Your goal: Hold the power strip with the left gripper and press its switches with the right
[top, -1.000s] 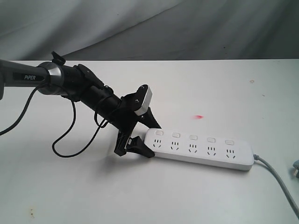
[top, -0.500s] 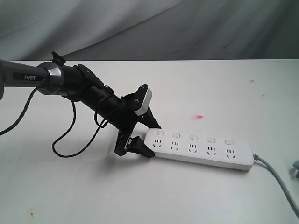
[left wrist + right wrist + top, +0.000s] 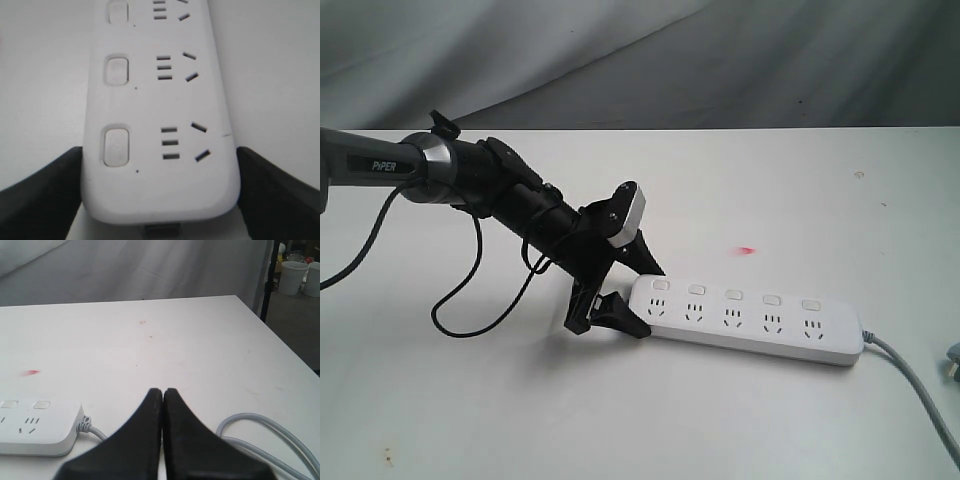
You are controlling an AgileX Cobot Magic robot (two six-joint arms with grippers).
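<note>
No change over last second. Left black two-fingered gripper (image 3: 642,297) stays put, fingers (image 3: 40,200) wide, seemingly touching both sides of white plastic power strip (image 3: 750,320), flat on tabletop (image 3: 770,190). Right black gripper (image 3: 162,394) has fingers pressed together, empty, near cable end. We judge hold set; small white switches (image 3: 735,293) untouched, pressing next.
</note>
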